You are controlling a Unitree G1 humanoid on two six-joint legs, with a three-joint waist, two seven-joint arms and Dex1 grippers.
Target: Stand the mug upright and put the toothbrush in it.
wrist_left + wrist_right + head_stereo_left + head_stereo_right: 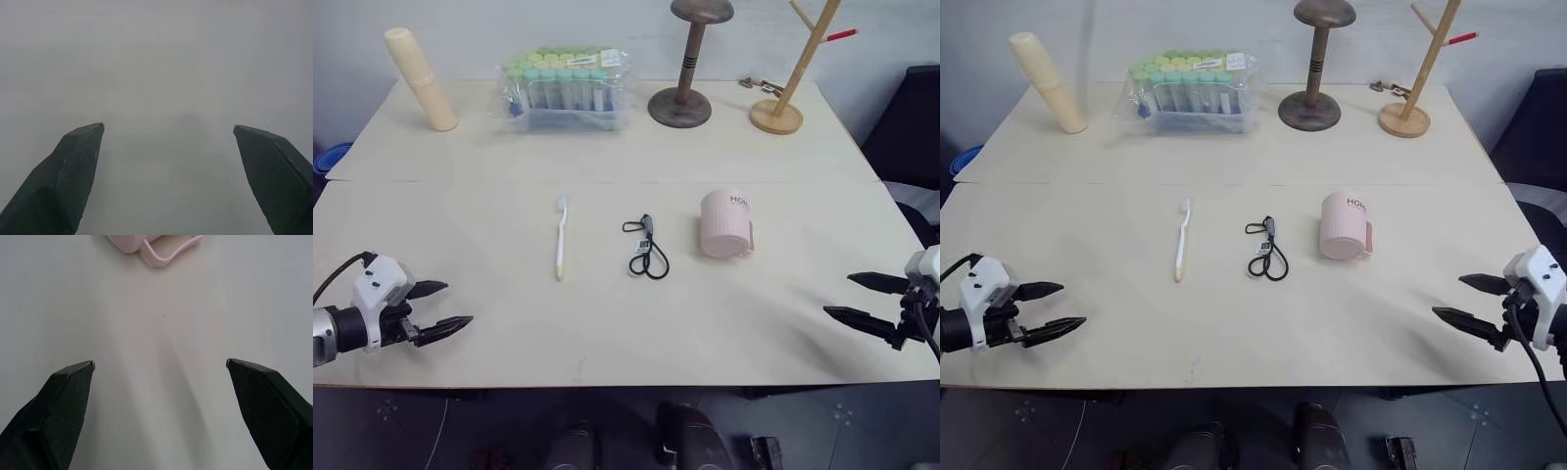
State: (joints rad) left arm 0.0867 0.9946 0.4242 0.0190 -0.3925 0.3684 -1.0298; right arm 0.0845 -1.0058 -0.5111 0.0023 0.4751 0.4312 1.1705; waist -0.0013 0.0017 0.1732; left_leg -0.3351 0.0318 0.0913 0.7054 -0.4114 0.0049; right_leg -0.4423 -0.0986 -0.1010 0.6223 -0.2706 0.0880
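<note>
The mug (725, 225) lay on its side on the table (607, 323), the toothbrush (561, 237) lay flat well left, and both grippers, left (450, 305) and right (850, 296), had jaws apart, empty.

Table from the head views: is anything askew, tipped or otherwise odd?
Yes. The mug is not upright; it appears to lie on its side. The cream cylinder at the far left leans. The toothbrush lies flat beside a black looped cord. Nothing looks spilled or broken.

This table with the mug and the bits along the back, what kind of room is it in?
Probably a lab or test room: a plain table against a bare wall, with a bagged rack of capped tubes and odd wooden stands.
</note>
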